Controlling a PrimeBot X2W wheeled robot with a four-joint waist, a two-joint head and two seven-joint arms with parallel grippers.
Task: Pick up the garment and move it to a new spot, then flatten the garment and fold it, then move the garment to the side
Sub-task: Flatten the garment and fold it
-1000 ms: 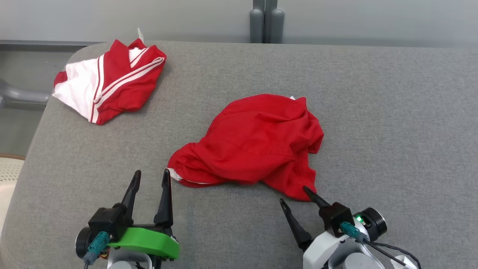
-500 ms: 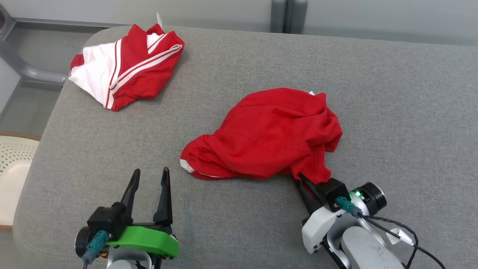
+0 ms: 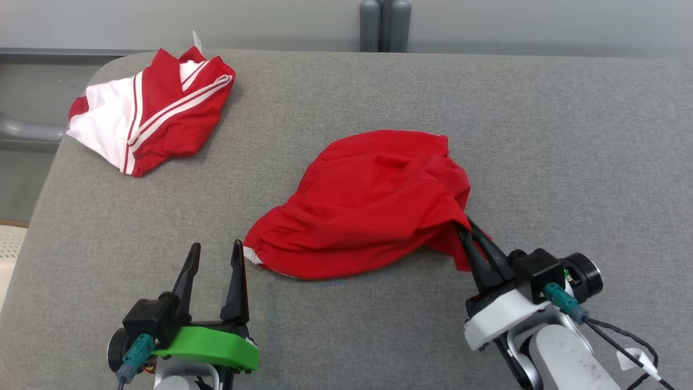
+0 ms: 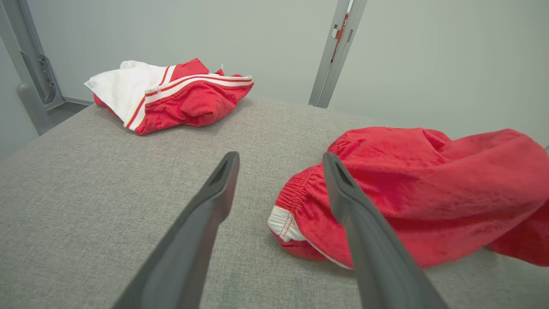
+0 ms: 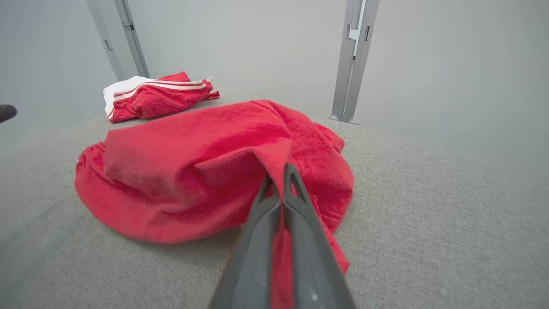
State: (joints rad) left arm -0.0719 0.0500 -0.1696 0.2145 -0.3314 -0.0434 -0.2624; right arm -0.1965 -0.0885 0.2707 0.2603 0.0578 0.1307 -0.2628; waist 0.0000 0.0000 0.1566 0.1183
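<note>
A crumpled red garment (image 3: 368,206) lies in the middle of the grey padded table (image 3: 568,151). My right gripper (image 3: 464,223) is shut on its near right edge, lifting that part a little. In the right wrist view the fabric (image 5: 206,167) runs down between my closed fingers (image 5: 261,214). My left gripper (image 3: 214,248) stands open over the table near the front left, just left of the garment's white-trimmed waistband (image 3: 253,254). The left wrist view shows the garment (image 4: 407,193) to the right of the open fingers (image 4: 343,193).
A second garment, red and white with stripes (image 3: 151,111), lies bunched at the table's far left corner, also seen as a red and white bundle (image 4: 171,94). Grey posts (image 3: 385,24) stand behind the table's far edge. A pale perforated basket (image 3: 10,244) sits past the left edge.
My right gripper has closed on the garment's near right edge and raised it, moving up and right. The head camera shifted between frames. The left gripper has stayed in place and open.
</note>
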